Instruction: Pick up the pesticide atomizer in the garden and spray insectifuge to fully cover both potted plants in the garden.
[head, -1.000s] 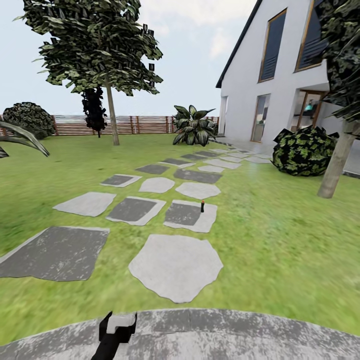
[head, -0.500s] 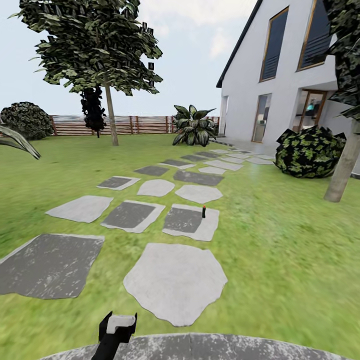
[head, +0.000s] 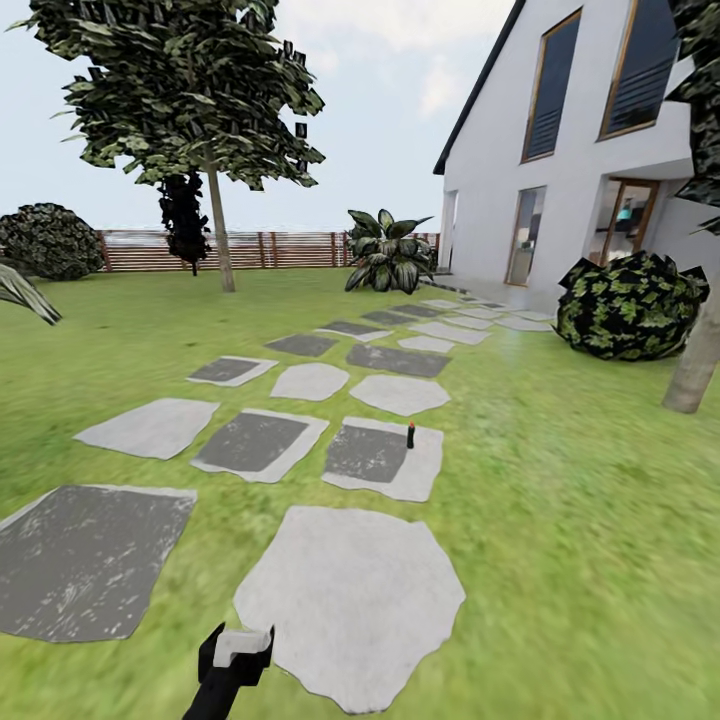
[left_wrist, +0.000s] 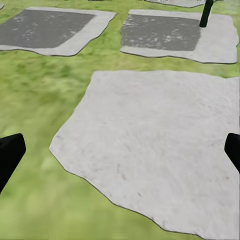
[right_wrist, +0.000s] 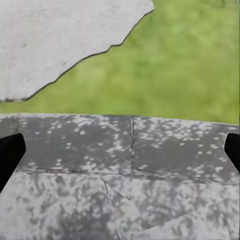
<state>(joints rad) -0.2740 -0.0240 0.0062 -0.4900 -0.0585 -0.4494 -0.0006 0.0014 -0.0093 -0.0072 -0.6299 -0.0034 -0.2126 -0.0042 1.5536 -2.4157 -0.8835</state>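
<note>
The pesticide atomizer (head: 410, 435), a small dark upright bottle with a red top, stands on a stepping stone (head: 385, 458) a few metres ahead in the garden. It also appears at the far edge of the left wrist view as a thin dark atomizer (left_wrist: 206, 12). My left gripper (head: 235, 655) is low at the front, open and empty, above a large pale stone (left_wrist: 150, 150); the left gripper (left_wrist: 120, 155) shows both dark fingertips far apart. My right gripper (right_wrist: 120, 150) is open and empty above the grey paved patio (right_wrist: 125, 170). The potted plants are out of view.
Stepping stones (head: 250, 440) lead over the lawn toward the white house (head: 560, 150). A tree (head: 215, 200), a brown fence (head: 270, 250) and a large broad-leaved plant (head: 385, 250) stand at the back. A round bush (head: 630, 305) and a trunk (head: 695, 370) are at the right. A pale leaf tip (head: 20, 290) pokes in at the left.
The whole view has shifted: the camera has moved forward, the patio rim has slid out at the bottom, and the stones and atomizer appear closer. Both grippers stay open.
</note>
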